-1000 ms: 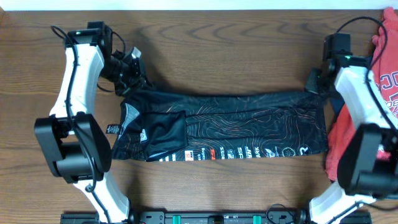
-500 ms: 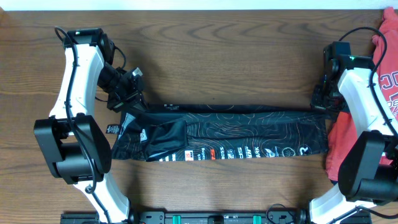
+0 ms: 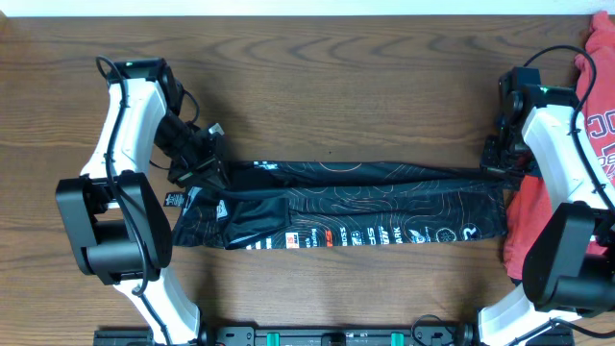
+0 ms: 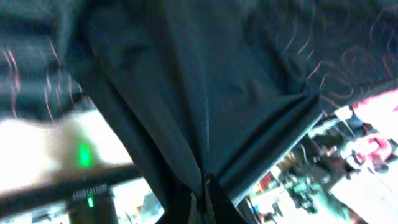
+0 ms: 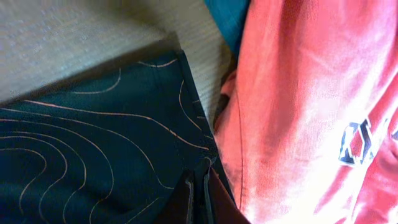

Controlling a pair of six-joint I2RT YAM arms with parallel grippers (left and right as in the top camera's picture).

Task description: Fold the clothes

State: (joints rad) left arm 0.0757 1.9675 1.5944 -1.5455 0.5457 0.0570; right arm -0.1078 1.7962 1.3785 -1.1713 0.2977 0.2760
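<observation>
Black jersey stretched in a long band across the worktop, both pairs of fingers clamped on its far edge.

The jersey [image 3: 365, 207] lies in the middle of the wooden worktop [image 3: 336, 77], orange contour lines and a row of small logos facing up, collar end by the left arm. The left fingers [image 3: 206, 171] are clenched on the upper edge near the collar; the left wrist view shows dark fabric gathering into their pinch. The right fingers [image 3: 499, 165] are clenched on the upper corner at the opposite end, and the edge between the two runs straight and taut. A red garment [image 3: 588, 106] lies just beside that end, a bit of blue cloth [image 5: 227, 15] showing next to it.
</observation>
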